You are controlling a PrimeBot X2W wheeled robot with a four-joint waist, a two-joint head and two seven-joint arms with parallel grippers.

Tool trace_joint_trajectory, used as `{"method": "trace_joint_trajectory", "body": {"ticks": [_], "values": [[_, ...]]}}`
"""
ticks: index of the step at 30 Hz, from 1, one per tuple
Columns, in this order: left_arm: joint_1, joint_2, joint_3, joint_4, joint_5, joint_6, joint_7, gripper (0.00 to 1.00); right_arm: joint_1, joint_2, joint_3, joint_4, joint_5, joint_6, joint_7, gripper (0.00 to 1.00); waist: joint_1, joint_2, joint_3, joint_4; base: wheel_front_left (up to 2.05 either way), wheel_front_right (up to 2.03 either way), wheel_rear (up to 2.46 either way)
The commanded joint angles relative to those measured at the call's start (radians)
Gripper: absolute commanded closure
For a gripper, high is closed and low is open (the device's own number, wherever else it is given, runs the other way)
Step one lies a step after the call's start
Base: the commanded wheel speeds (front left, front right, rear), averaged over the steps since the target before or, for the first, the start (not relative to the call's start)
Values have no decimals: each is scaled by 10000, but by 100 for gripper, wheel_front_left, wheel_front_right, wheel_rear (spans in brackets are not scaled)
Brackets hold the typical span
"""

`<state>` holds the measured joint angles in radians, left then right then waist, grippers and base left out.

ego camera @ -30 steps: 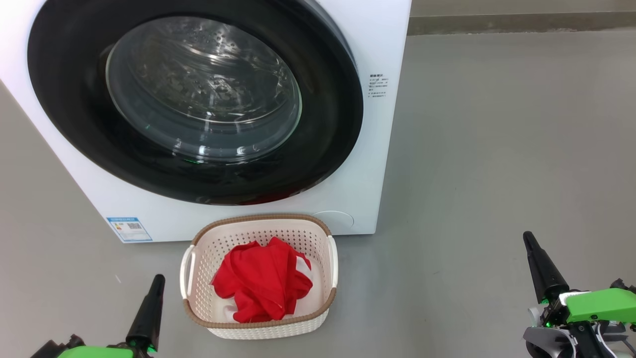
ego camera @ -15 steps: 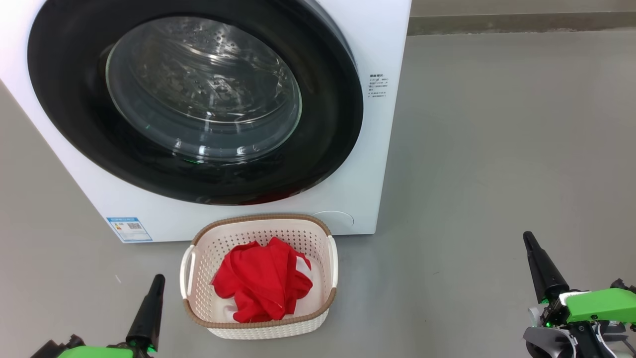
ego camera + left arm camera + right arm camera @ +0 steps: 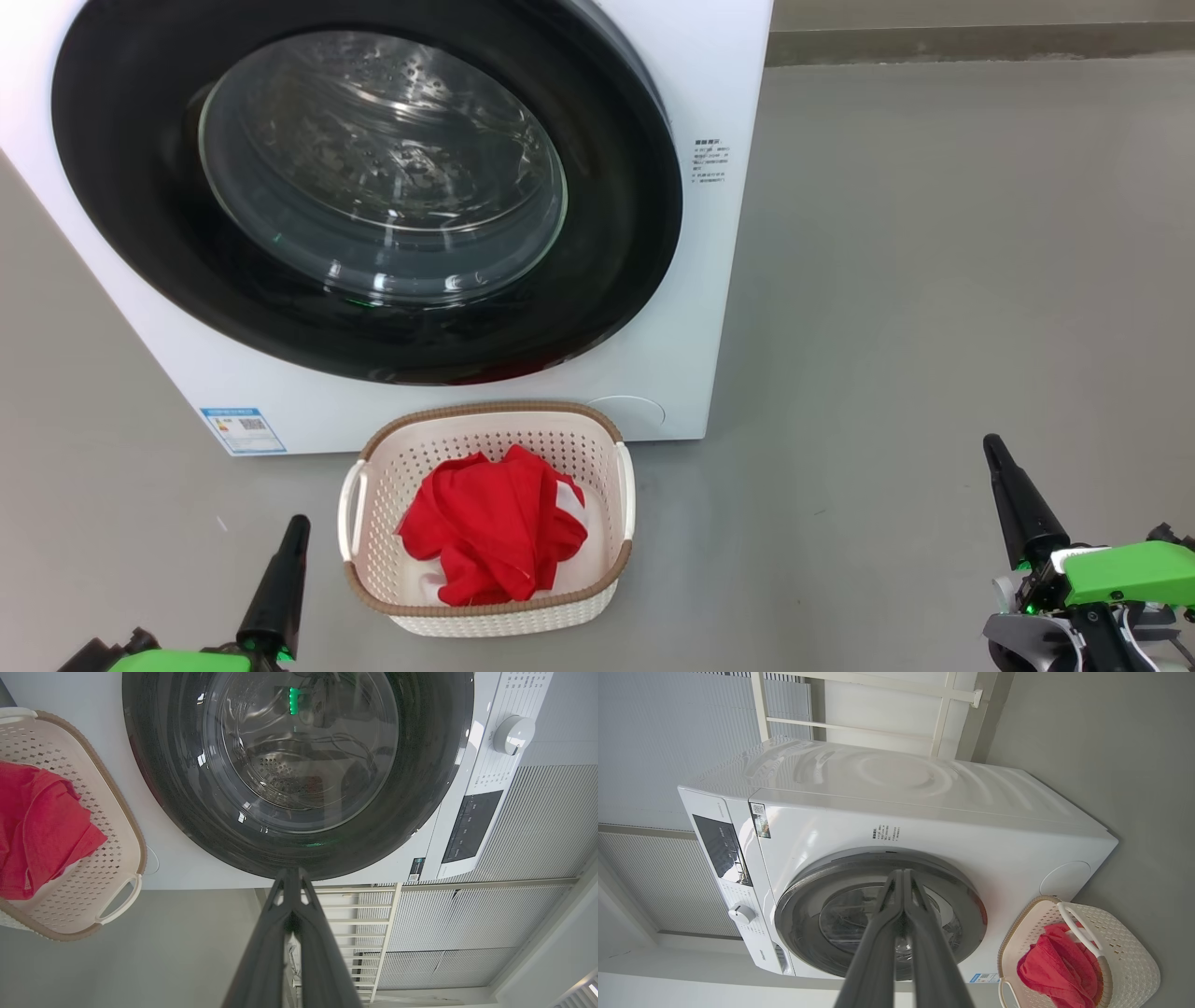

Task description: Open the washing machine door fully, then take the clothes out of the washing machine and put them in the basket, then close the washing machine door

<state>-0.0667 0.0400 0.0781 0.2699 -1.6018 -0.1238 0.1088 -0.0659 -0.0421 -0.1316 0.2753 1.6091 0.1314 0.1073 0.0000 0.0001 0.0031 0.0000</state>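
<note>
Nothing has moved lately: your left end effector (image 3: 288, 555) and right end effector (image 3: 1006, 481) sit pinched together, empty, clothes (image 3: 492, 537) in the basket (image 3: 490, 408), washing machine door (image 3: 383, 168) shut, so you look done.

The basket (image 3: 488, 597) sits on the floor (image 3: 934, 280) before the washer (image 3: 719, 280), clothes (image 3: 490, 523) in it, door (image 3: 616, 233) shut.

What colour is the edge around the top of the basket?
Brown, with a woven look. The basket shows best in the head view.
</note>
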Motion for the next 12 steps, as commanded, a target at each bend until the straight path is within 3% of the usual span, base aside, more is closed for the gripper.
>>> {"method": "trace_joint_trajectory", "body": {"ticks": [1, 12], "values": [[-413, 102, 355, -250, -69, -69, 43, 100, -421, -82, 168, -305, -14, -7, 68, 100, 0, -1, 0, 0, 0, 0, 0], [-413, 102, 355, -250, -70, -69, 43, 100, -421, -82, 168, -305, -14, -7, 68, 100, 0, -1, 0, 0, 0, 0, 0]]}}
